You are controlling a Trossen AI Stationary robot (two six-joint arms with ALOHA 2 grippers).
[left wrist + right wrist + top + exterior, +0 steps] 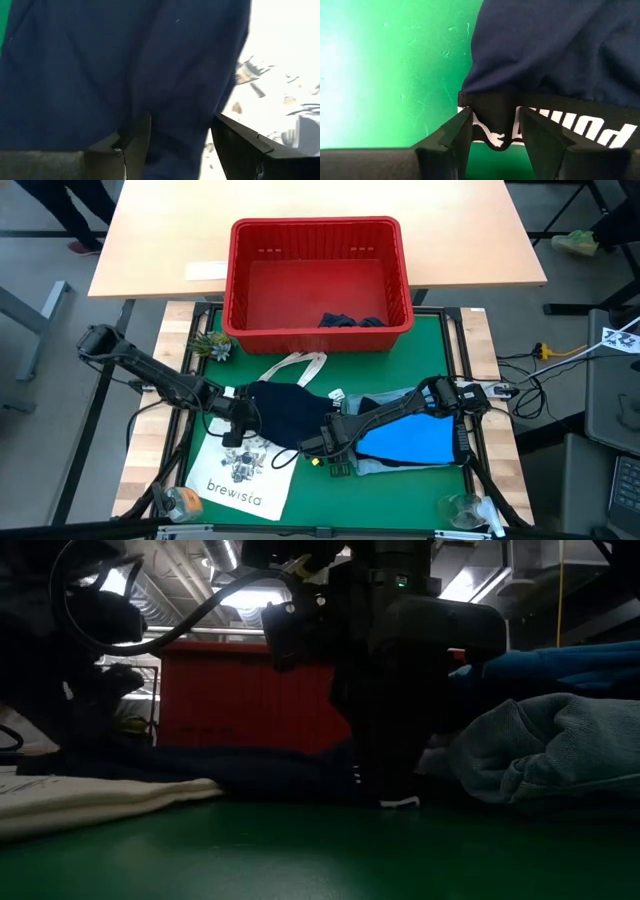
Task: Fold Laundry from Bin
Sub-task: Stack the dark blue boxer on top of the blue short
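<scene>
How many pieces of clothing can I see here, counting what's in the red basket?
4: a dark navy garment mid-mat, over the tote bag; a bright blue one lying on a light denim one beside it; a dark one in the red basket. More may be hidden underneath.
</scene>
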